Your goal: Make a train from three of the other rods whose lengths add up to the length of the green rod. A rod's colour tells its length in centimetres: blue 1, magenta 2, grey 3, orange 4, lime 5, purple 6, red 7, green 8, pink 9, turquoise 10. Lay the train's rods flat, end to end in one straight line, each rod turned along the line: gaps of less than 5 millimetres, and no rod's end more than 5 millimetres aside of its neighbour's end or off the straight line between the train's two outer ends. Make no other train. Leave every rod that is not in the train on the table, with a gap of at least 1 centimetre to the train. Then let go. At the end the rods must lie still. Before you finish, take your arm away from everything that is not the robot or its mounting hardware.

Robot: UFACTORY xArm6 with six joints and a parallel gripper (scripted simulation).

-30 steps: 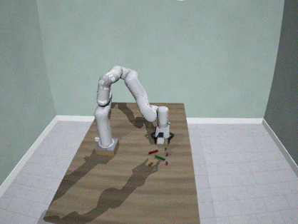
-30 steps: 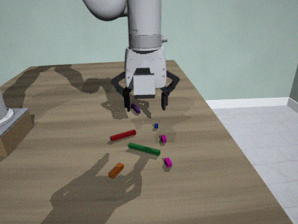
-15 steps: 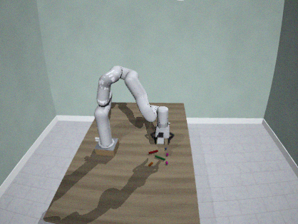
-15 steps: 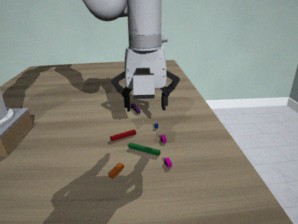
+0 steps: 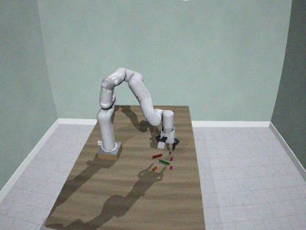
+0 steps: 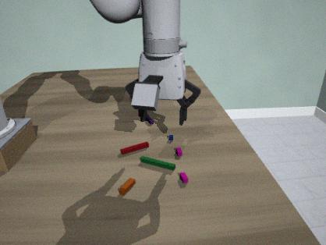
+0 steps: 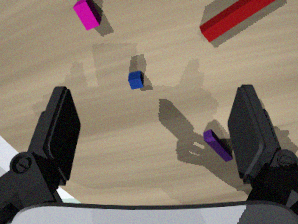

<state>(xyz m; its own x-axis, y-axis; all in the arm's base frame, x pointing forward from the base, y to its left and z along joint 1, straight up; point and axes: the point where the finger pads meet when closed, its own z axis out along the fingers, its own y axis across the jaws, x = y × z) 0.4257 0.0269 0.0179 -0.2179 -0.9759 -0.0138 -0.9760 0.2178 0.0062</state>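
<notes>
The pincer (image 5: 167, 146) (image 6: 162, 121) (image 7: 153, 104) hangs above the surface (image 5: 176, 205) (image 6: 58, 211) (image 7: 135, 175), wide open, nothing between its fingers. From left to right in the exterior view: an orange rod (image 5: 154, 168) (image 6: 127, 186) lies flat at a slant, near the viewer. It looks light and rigid, likely best held by its long sides at mid-length. Behind it is a longer red rod (image 5: 157, 156) (image 6: 134, 148) (image 7: 237, 19), then a purple rod (image 6: 150, 119) (image 7: 217, 145) farther back, a green rod (image 5: 164, 161) (image 6: 157, 162) and a small blue rod (image 5: 170, 152) (image 6: 171, 137) (image 7: 135, 80). At right lie the farther magenta rod (image 5: 171, 158) (image 6: 178, 151) (image 7: 87, 14) and the nearer magenta rod (image 5: 171, 167) (image 6: 184, 177), well apart. Orange and both magentas should together match green's length. The magentas look stiff but stubby, so an off-centre squeeze could twist them; a centred, gentle grip across their sides suits them.

The gripper (image 5: 167, 145) (image 6: 162, 121) (image 7: 153, 104) has turned about its upright axis. In the exterior view, its pale block (image 5: 161, 145) (image 6: 145, 96) now sits farther left and looks skewed rather than square-on, and one finger (image 6: 183, 115) reaches lower in the picture than the other.
</notes>
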